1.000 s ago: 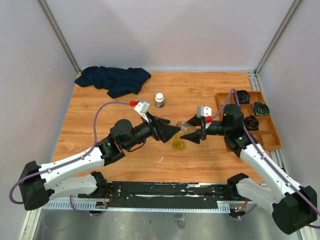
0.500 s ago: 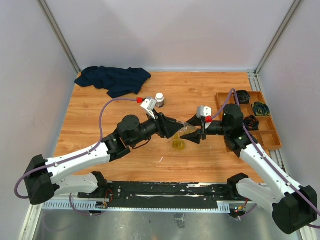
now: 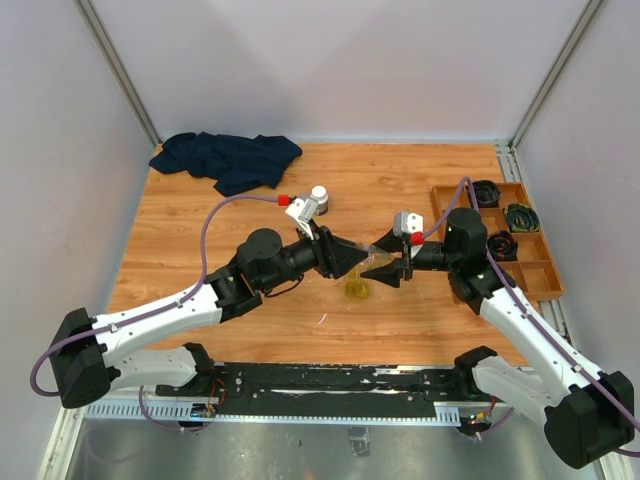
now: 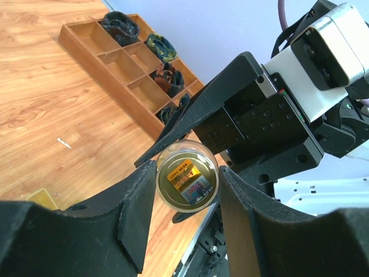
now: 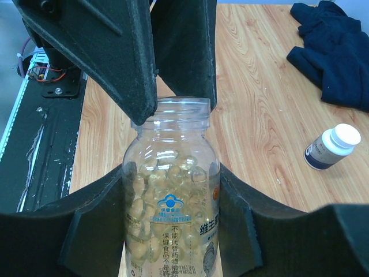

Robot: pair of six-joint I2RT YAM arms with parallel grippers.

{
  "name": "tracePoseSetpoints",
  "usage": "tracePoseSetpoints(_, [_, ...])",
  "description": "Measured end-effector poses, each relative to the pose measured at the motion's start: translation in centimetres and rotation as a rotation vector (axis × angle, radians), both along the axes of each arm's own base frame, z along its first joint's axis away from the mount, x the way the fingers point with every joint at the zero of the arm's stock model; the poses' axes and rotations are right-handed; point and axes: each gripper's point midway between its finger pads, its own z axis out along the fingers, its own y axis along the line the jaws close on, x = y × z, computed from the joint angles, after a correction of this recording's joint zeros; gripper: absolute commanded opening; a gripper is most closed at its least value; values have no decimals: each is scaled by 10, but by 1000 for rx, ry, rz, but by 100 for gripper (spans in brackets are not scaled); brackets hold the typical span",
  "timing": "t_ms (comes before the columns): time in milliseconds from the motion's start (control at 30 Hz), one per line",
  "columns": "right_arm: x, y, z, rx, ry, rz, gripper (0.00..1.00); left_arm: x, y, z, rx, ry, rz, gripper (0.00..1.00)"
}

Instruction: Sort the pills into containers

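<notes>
My right gripper (image 5: 172,196) is shut on a clear bottle (image 5: 173,242) packed with pale yellow pills (image 5: 151,179), holding it above the table's middle (image 3: 377,257). My left gripper (image 4: 187,182) faces it end-on. Its fingers (image 5: 138,57) are closing around the bottle's clear open neck. A small flat yellow case (image 3: 357,289), one of the containers, lies on the wood just below the two grippers, and its corner also shows in the left wrist view (image 4: 43,198).
A white-capped bottle (image 3: 319,200) stands behind the grippers. A dark blue cloth (image 3: 228,160) lies at the back left. A brown compartment tray (image 3: 540,282) with dark coiled items sits along the right edge.
My left arm has reached right to the bottle, and its jaws have narrowed onto the neck. The right arm and bottle have stayed still.
</notes>
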Motion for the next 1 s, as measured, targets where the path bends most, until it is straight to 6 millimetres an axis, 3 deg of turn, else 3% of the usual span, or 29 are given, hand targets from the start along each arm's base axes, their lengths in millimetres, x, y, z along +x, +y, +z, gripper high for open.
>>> tracePoseSetpoints(267, [0,0,-1,-2,5,0,0,-2,-2,-2,19,-2,-20,36])
tracePoseSetpoints(567, [-3,0,-1,-2,11,11,1,-7,-4,-3,56,-57,-66,34])
tracePoseSetpoints(1000, [-16,1,5,19,8,74,1,-25,-2,1,139,-409,-313,29])
